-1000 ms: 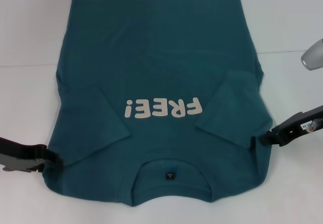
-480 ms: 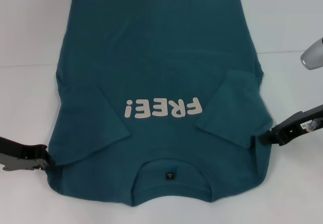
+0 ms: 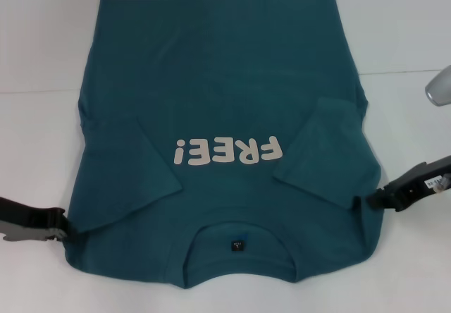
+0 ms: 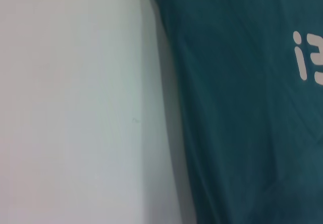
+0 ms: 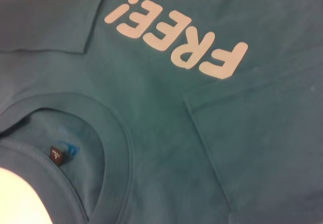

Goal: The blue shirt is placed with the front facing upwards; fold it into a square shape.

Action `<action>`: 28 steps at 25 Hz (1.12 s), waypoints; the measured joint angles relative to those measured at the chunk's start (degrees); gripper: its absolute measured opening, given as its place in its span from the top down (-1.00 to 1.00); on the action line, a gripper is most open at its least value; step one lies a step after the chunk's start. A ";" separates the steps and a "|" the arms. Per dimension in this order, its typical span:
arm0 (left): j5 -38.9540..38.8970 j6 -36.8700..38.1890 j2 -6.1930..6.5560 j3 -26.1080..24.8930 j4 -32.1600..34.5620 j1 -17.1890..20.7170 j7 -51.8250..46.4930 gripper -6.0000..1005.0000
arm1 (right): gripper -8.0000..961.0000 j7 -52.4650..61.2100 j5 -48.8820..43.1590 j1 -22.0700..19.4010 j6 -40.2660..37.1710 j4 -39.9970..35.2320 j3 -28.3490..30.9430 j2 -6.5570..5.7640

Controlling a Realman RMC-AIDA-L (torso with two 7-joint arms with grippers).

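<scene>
Right, nearest us the collar and neck label (image 3: pixel 237 244) sit at the front edge of the worktop (image 3: pixel 42 52), the blue shirt (image 3: pixel 225 80) spread face up, both sleeves folded inward. Our left tool (image 3: pixel 62 225) waits at the near-left shoulder edge, our right tool (image 3: pixel 366 200) at the near-right edge; both stand nearly shut. We judge both should pinch the shoulders evenly, then carry them toward the far hem.
</scene>
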 joint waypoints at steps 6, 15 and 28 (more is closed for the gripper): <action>-1.75 3.06 -1.56 -0.34 -5.07 2.80 4.47 0.93 | 0.91 -1.02 0.39 -2.56 -1.41 -3.03 0.31 0.84; -2.48 3.23 -2.57 -0.29 -6.75 4.39 6.32 0.93 | 0.91 -1.60 5.42 -6.65 -2.42 -6.41 0.08 1.04; -6.98 8.47 -1.65 -0.80 -7.55 4.72 7.12 0.93 | 0.91 -1.65 5.13 -6.30 -2.55 -6.28 -0.14 0.99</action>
